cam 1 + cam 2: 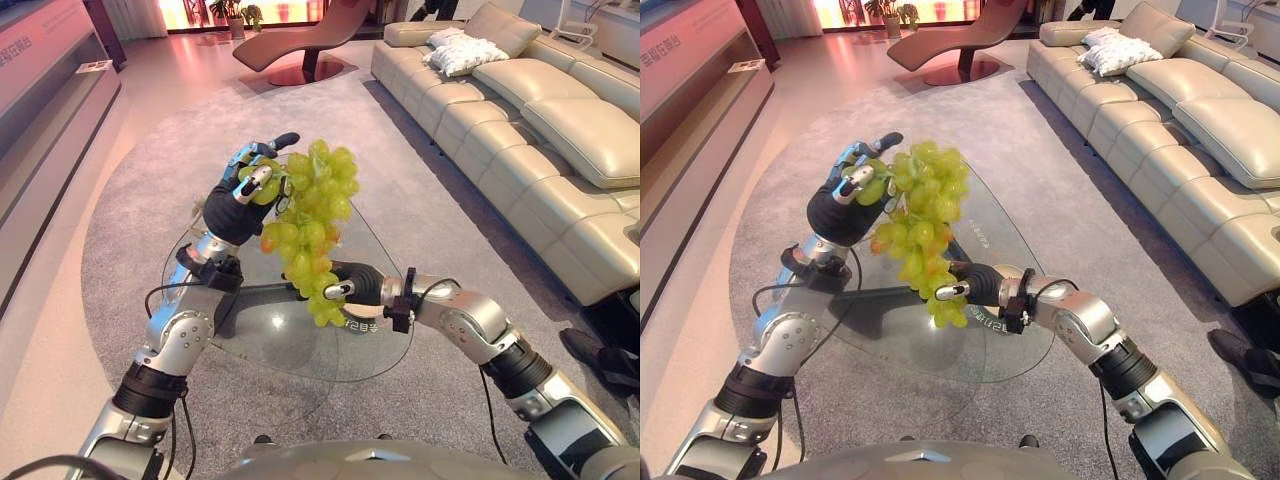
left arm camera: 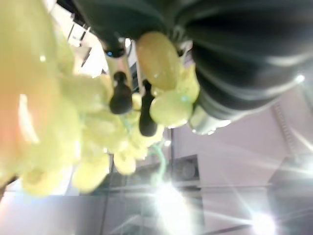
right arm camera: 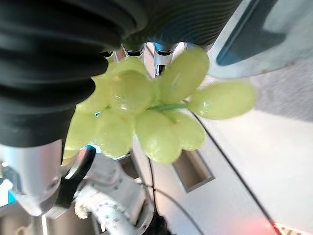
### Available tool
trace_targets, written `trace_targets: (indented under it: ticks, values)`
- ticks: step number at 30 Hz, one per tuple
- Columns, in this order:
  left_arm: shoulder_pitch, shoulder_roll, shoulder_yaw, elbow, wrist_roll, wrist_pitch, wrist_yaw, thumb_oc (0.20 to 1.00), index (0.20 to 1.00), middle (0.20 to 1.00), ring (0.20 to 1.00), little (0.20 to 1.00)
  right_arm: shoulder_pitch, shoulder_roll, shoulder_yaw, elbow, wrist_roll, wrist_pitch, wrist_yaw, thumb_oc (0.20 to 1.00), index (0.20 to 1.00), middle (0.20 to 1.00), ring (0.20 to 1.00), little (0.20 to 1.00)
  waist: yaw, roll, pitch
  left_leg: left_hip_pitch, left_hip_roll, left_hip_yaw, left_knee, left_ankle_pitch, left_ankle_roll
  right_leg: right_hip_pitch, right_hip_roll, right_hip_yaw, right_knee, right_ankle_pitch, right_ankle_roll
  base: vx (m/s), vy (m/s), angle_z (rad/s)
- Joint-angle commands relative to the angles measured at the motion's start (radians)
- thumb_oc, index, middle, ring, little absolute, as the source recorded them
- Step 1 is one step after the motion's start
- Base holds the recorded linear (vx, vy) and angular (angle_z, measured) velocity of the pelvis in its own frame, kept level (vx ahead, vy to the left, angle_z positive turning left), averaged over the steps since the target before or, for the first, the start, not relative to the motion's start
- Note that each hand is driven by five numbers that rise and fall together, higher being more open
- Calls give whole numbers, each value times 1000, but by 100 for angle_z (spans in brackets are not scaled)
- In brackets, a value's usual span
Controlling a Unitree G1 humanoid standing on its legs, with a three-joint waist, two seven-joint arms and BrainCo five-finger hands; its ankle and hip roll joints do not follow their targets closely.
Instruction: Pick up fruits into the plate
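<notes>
Glass table (image 1: 375, 352): rounded-triangular clear top on a grey round rug (image 1: 120, 230); a beige leather sofa (image 1: 560, 130) stands to the robot's right. No plate can be made out in these views.
Grape bunch (image 1: 312, 225): green, long, hanging in the air above the table between both hands, clear of the glass.
Left hand (image 1: 238, 205): raised, fingers curled round the top of the bunch, carrying its weight.
Right hand (image 1: 352, 285): lower, fingers open against the lower part of the bunch, steadying it.
Handling, judged: moderately light but floppy; the bunch swings from its stem. Berries are soft, smooth and detach easily under squeeze or jerk.
Hold point, judged: the upper stem and top cluster bear the load best; support underneath only lightly.
</notes>
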Motion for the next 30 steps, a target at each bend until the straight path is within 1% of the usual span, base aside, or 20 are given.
trace_targets:
  ticks: [1,5,11,12,13,14,15,16,20,24,30]
  values:
    - [-53,-3,18,10,-46,-70,8,200,200,200,200,200,-28,49,-49,-117,111,-113,1,1000,1000,1000,1000,1000,-1,-25,-12,-2,-10,75,63,-131,7,53,-85,-174,36,-51,37,-38,6,-3]
    - [-57,-38,-6,26,-44,-72,17,200,200,200,200,200,-30,95,-45,-129,159,-95,-16,1000,1000,1000,1000,1000,-4,-22,-7,-4,-9,77,64,-132,7,51,-86,-172,34,-50,37,-44,3,-1]
    - [-55,-64,-44,34,-30,-65,30,200,200,200,200,200,-28,133,-23,-133,192,-88,-89,1000,1000,1000,1000,1000,-5,-19,-4,1,-5,81,62,-132,9,56,-85,-174,30,-50,37,-12,-1,0]
    - [-55,-67,-50,34,-31,-63,31,200,200,200,200,200,-27,137,-22,-133,203,-85,-98,890,890,890,890,890,-6,-18,-4,2,-5,80,62,-132,9,56,-84,-173,30,-51,36,0,0,0]
    - [-55,-72,-60,34,-30,-62,33,200,200,200,200,200,-23,144,-19,-133,216,-79,-104,630,630,630,630,630,-7,-18,-4,1,-5,78,61,-131,10,55,-81,-168,31,-52,35,0,0,0]
    - [-55,-73,-63,34,-31,-62,34,200,200,200,200,200,-22,145,-18,-133,221,-79,-109,539,539,539,539,539,-8,-17,-4,1,-5,77,61,-131,10,54,-81,-167,32,-53,35,0,0,0]
    - [-55,-73,-63,34,-31,-62,34,200,200,200,200,200,-22,145,-18,-133,221,-79,-109,539,539,539,539,539,-8,-17,-4,1,-5,77,61,-131,10,54,-81,-167,32,-53,35,0,0,0]
    - [-60,-75,-78,33,-34,-68,46,200,200,200,200,200,-19,150,-11,-130,235,-78,-117,200,200,200,200,200,-11,-17,-2,0,-5,77,62,-130,11,53,-79,-163,34,-54,33,0,0,0]
    - [-64,-79,-95,33,-35,-71,50,200,200,200,200,200,-16,155,-2,-127,242,-93,-121,200,200,200,200,200,-13,-17,1,0,-4,73,62,-130,12,53,-75,-156,35,-56,31,0,0,0]
    - [-74,-87,-113,43,-26,-80,63,200,200,200,200,200,-21,177,9,-126,266,-82,-122,200,200,200,200,200,-16,-15,0,2,-4,73,61,-129,13,54,-72,-152,34,-56,30,0,0,0]
    - [-82,-92,-125,42,-12,-93,92,200,200,200,200,200,-33,185,33,-142,288,-87,-135,200,200,200,200,200,-17,-14,1,0,-5,70,63,-127,14,52,-70,-147,38,-58,27,0,0,0]
